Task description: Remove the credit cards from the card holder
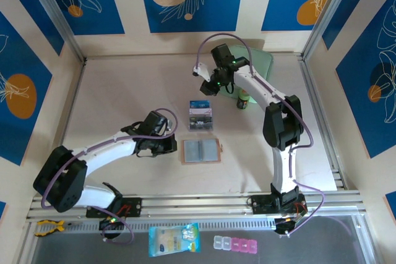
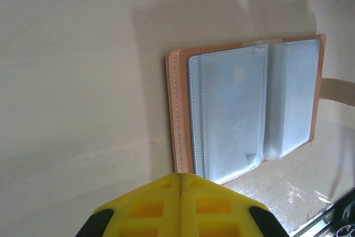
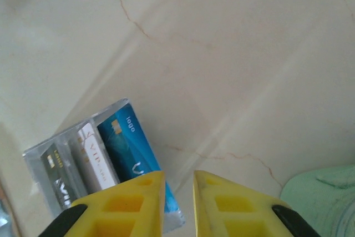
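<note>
The card holder (image 1: 201,151) lies open and flat on the table, salmon-tan rim (image 2: 180,109) around grey pockets (image 2: 233,115), its snap tab (image 2: 338,90) sticking out. My left gripper (image 1: 168,145) is shut, its yellow tips (image 2: 181,180) at the holder's left edge with nothing between them. The credit cards (image 1: 200,116) stand in a clear plastic rack just beyond the holder: a blue one (image 3: 125,142), a white strip marked VIP (image 3: 94,156) and a dark grey one (image 3: 58,178). My right gripper (image 3: 178,178) hangs open by their far end, holding nothing.
A mint-green pouch (image 1: 257,66) lies at the back right, its corner (image 3: 327,192) close to my right fingers. A small green bottle (image 1: 244,99) stands beside the right arm. Off the table's near edge lie a packet (image 1: 174,240) and a pill box (image 1: 235,244).
</note>
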You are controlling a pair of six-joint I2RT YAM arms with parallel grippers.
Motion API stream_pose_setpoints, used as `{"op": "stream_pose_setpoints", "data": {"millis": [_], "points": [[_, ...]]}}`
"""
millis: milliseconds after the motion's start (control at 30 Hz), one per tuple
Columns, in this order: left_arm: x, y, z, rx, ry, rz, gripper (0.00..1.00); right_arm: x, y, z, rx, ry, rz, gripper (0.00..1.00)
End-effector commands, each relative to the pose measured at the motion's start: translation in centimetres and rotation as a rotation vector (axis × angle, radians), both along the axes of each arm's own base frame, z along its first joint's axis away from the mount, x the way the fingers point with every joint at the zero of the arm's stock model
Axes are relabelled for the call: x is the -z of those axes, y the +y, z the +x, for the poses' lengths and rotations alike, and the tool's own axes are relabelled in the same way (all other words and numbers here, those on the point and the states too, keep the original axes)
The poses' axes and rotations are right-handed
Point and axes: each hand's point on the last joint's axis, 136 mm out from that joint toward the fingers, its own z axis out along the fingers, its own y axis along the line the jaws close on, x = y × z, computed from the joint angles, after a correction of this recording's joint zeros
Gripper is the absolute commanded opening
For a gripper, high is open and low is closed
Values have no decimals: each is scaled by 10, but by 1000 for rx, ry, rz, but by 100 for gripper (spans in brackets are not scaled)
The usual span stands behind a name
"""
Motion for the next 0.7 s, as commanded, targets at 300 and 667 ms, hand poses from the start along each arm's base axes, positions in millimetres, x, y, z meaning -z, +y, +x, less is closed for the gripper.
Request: {"op": "stream_pose_setpoints", "data": {"millis": [300,667], "points": [[1,-3,5,0,5,-12,3,52,15,7,8,76,-37,24],[2,-4,4,3,10,-19,3,50,8,-15,-54,105,-88,24]]}}
